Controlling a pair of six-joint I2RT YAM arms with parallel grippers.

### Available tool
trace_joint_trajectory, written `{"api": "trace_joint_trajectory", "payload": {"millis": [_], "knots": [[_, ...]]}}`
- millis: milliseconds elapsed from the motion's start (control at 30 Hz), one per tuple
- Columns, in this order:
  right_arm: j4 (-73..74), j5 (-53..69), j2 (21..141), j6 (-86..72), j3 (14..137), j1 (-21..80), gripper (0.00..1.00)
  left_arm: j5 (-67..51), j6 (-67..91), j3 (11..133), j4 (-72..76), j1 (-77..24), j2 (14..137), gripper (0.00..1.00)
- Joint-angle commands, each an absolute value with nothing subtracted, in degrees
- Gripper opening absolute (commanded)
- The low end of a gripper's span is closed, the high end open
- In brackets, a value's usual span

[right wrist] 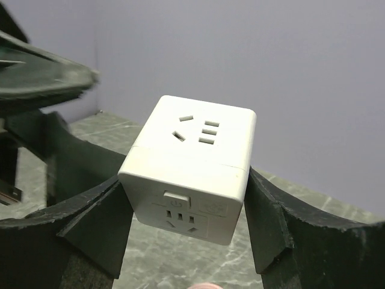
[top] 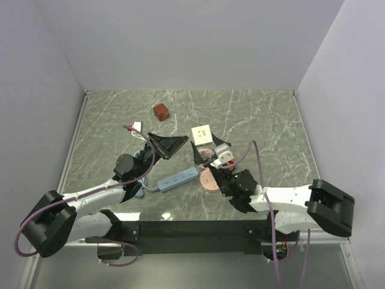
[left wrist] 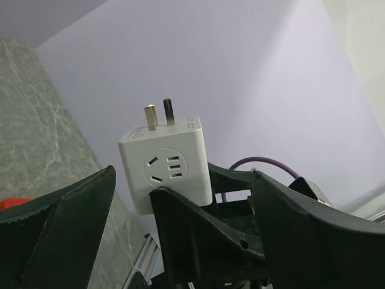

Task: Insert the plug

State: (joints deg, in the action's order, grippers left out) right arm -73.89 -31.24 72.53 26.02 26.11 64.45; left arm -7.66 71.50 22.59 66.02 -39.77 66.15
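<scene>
The plug (top: pixel 129 127) is the white cube with metal pins. It is held in the air by the right pincer, not inserted.

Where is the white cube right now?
In the top view, the white cube is near the middle, gripped by the right pincer, just right of the open left pincer.
</scene>
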Motion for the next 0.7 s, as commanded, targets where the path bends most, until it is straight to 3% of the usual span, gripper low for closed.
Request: {"api": "trace_joint_trajectory", "payload": {"millis": [0,100,133,200,333,533,667], "knots": [[-92.39,-34.54,66.64,25.31,24.7,64.07,0.0,-5.89,65.84,24.87,64.52,-39.2,63.98,0.99],[-76.7,-33.84,57.88,20.5,24.51,64.07,0.0,-3.17,62.42,24.7,61.27,-37.02,64.33,0.99],[-63.68,-33.49,55.31,16.56,24.96,64.07,0.0,-3.08,61.36,24.35,61.0,-35.7,64.51,0.99],[-53.57,-33.31,47.6,12.68,25.66,63.98,0.0,-5.61,58.99,23.65,62.05,-30.45,65.3,0.99],[-17.43,-32.79,36.93,0.81,32.68,63.54,0.0,-13.61,50.82,27.75,57.85,-22.86,66.97,1.0],[14.97,-29.1,36.2,-13.52,47.62,63.54,0.0,-19.94,33.33,33.48,46.6,-21.18,67.41,0.99],[25.83,-24.98,41.64,-19.07,52.73,63.46,0.0,-23.55,25.94,34.72,39.82,-18.99,67.15,0.99]]}}
